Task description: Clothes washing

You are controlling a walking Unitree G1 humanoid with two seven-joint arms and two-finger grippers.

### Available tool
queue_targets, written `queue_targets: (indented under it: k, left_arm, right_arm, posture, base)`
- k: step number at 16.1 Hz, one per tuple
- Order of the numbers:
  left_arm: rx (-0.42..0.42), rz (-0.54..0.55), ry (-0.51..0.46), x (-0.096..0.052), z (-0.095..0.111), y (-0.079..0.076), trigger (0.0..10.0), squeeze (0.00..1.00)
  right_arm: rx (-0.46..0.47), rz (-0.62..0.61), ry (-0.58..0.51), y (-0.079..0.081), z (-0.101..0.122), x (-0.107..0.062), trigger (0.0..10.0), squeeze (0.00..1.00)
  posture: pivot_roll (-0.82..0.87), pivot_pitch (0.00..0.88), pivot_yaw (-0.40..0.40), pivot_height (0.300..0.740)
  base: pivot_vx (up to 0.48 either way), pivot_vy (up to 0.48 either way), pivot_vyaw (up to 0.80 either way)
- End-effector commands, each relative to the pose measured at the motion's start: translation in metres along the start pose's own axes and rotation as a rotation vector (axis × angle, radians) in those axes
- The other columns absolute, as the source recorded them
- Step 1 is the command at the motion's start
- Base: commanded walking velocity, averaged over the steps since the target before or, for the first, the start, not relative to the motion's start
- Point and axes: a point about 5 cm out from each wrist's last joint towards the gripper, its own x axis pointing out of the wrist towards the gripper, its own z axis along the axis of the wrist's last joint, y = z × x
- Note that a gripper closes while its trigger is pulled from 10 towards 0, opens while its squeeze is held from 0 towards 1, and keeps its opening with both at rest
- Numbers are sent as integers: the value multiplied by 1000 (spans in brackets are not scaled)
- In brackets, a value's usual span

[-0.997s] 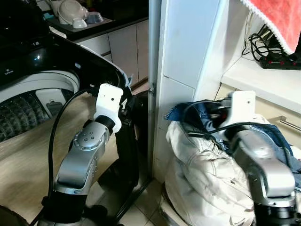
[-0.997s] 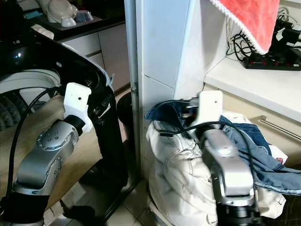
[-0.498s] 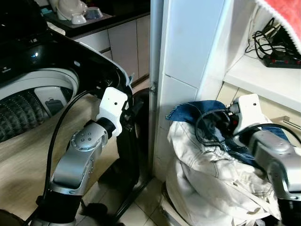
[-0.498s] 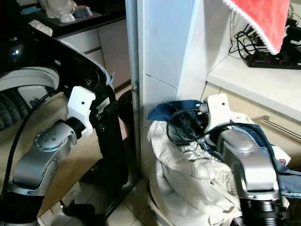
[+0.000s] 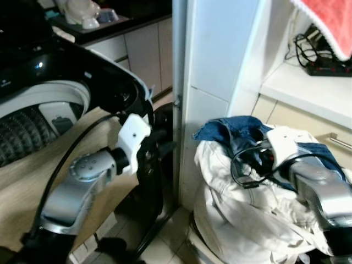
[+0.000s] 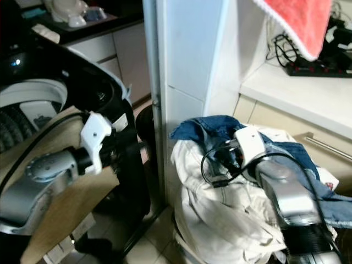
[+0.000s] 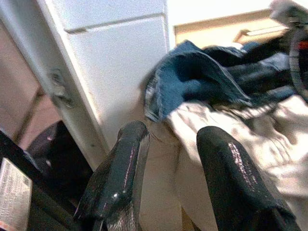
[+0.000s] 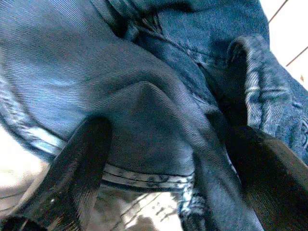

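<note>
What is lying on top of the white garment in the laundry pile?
Blue jeans lie on the white garment, with the right gripper open around a fold. What lies below the pile is covered.

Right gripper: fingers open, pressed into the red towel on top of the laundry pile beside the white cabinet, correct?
Not the red towel. The right wrist view shows the right gripper with fingers open, pressed into blue denim jeans on top of the laundry pile beside the white cabinet. The red towel hangs above the counter, untouched.

White pillar (image 5: pixel 212 66) between washer (image 5: pixel 49 110) and laundry pile (image 5: pixel 242 220), narrow floor gap
</note>
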Motion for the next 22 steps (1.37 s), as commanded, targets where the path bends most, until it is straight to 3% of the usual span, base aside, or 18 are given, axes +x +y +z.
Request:
queue_targets:
  k: [1,3,4,5,6,7,18,22]
  left_arm:
    - [18,-27,11,-1,1,-2,10000,0]
    - [15,-38,13,0,1,-2,10000,0]
    - [21,-45,17,-1,2,-2,10000,0]
    - [18,-45,18,-2,2,-2,10000,0]
    - [17,-46,17,-3,2,-3,10000,0]
    - [13,-46,17,-4,2,-3,10000,0]
    - [16,-99,25,-1,2,-9,10000,0]
    - [-12,-70,-4,5,5,-9,10000,0]
  right_arm:
    - [-20,13,-33,-2,2,8,10000,0]
    - [-80,59,3,-3,-9,19,10000,0]
    - [-87,65,20,-4,-10,20,8902,0]
    - [-74,71,19,-5,-9,21,4157,0]
    - [-74,71,13,-6,-8,22,1059,0]
    - [-72,78,0,-7,-8,24,0,0]
    - [-92,143,-14,-6,-20,23,0,0]
    - [-94,131,-21,-15,-17,18,0,0]
  posture:
    - [-102,0,46,740]
    - [-102,0,46,740]
    - [-84,0,31,740]
    - [-80,0,28,740]
    - [-78,0,27,740]
    - [-75,0,26,740]
    - [-76,0,45,740]
    - [-93,0,48,740]
  base:
    - [0,0,0]
    - [0,0,0]
    - [0,0,0]
    - [0,0,0]
    - [0,0,0]
    - [0,0,0]
    - [0,0,0]
    - [0,0,0]
